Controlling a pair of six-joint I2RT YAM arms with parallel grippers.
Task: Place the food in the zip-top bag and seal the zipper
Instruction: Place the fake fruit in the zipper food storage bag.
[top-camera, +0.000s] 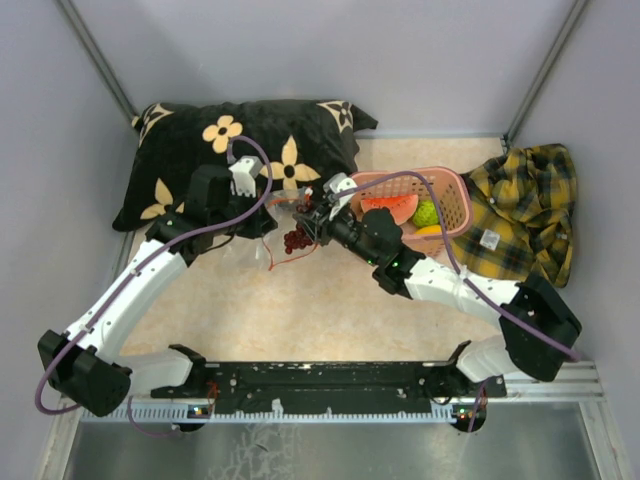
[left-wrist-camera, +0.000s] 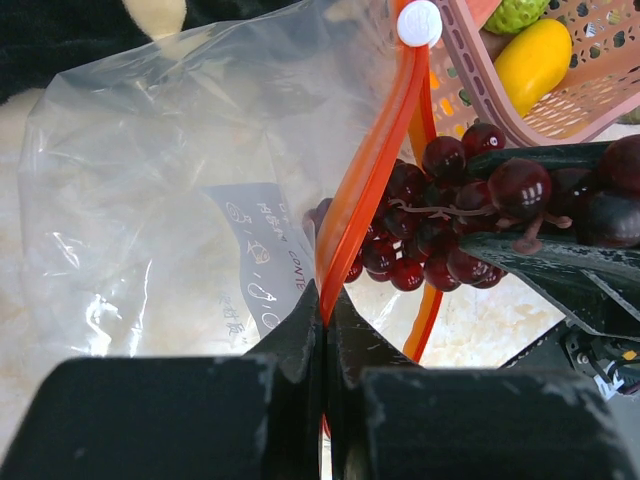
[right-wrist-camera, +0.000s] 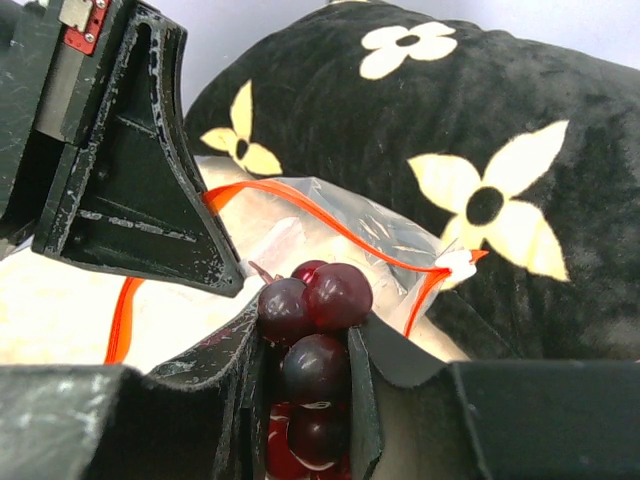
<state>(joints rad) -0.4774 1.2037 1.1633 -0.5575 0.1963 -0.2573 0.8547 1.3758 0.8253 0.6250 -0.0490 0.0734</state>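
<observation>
The clear zip-top bag (left-wrist-camera: 150, 200) lies against a black pillow with its mouth held open. My left gripper (left-wrist-camera: 327, 305) is shut on the bag's red-orange zipper (left-wrist-camera: 365, 180) and holds the upper lip up. My right gripper (right-wrist-camera: 305, 350) is shut on the dark purple grape bunch (right-wrist-camera: 315, 300) and holds it at the bag's mouth; the bunch also shows in the left wrist view (left-wrist-camera: 460, 210) and in the top view (top-camera: 296, 238). The watermelon slice (top-camera: 390, 209), bumpy green fruit (top-camera: 426, 213) and a yellow piece (left-wrist-camera: 532, 62) lie in the pink basket (top-camera: 455, 195).
A black pillow with cream flowers (top-camera: 250, 150) lies at the back left behind the bag. A yellow-and-black plaid shirt (top-camera: 525, 210) lies at the right, beside the basket. The zipper's white slider (left-wrist-camera: 418, 22) sits at the strip's far end.
</observation>
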